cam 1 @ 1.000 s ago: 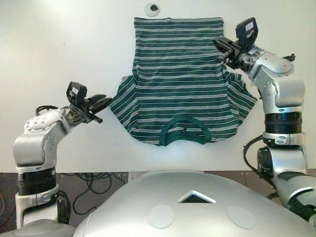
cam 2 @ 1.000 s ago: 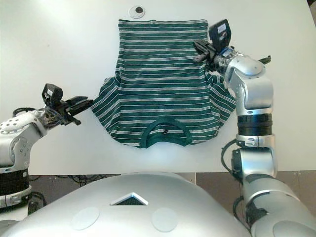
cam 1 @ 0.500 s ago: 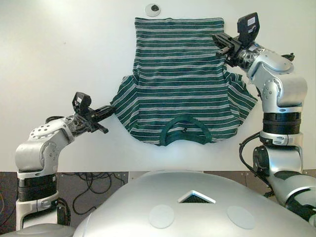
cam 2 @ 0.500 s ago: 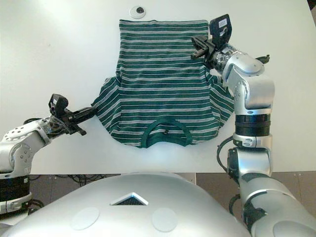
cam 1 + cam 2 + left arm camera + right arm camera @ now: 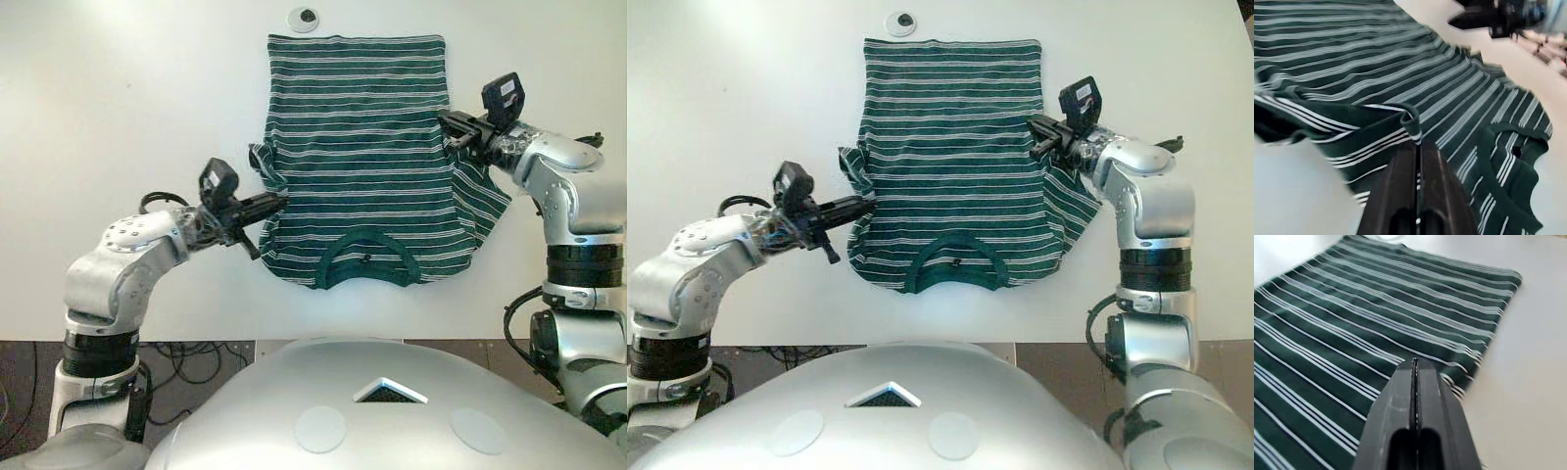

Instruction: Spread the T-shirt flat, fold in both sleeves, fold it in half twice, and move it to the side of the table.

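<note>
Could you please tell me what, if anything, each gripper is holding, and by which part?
The left gripper pinches the T-shirt by the hem of the sleeve on that side. The right gripper appears shut on nothing.

A white worktop [image 5: 118, 98] is seen, with a dark green T-shirt [image 5: 362, 147] with thin white stripes laid on it about the middle. The collar [image 5: 367, 233] is turned toward the near edge and the straight hem [image 5: 358, 39] toward the far side. The sleeve on the right [image 5: 485, 196] is spread on the surface, while the sleeve on the left [image 5: 265, 166] is bunched inward over the body. A small round disc [image 5: 304, 18] is placed just beyond the hem's left corner, apart from the cloth.
</note>
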Controlling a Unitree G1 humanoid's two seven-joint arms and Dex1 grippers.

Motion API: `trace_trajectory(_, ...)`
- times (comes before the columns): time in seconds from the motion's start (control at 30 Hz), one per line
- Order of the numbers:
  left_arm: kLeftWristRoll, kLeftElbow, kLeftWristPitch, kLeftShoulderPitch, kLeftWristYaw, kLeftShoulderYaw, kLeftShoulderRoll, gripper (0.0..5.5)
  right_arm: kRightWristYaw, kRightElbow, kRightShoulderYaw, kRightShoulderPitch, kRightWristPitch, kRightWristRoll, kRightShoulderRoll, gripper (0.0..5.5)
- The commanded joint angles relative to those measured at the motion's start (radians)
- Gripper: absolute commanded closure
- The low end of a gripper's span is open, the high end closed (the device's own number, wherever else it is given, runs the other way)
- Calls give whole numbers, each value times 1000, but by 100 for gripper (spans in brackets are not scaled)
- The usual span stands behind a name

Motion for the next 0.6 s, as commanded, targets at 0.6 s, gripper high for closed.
trace_trajectory(0.6, -17, -164, -64, 59, 40, 28, 12, 443, 352, 31, -142, 320, 121, 105, -354, 371)
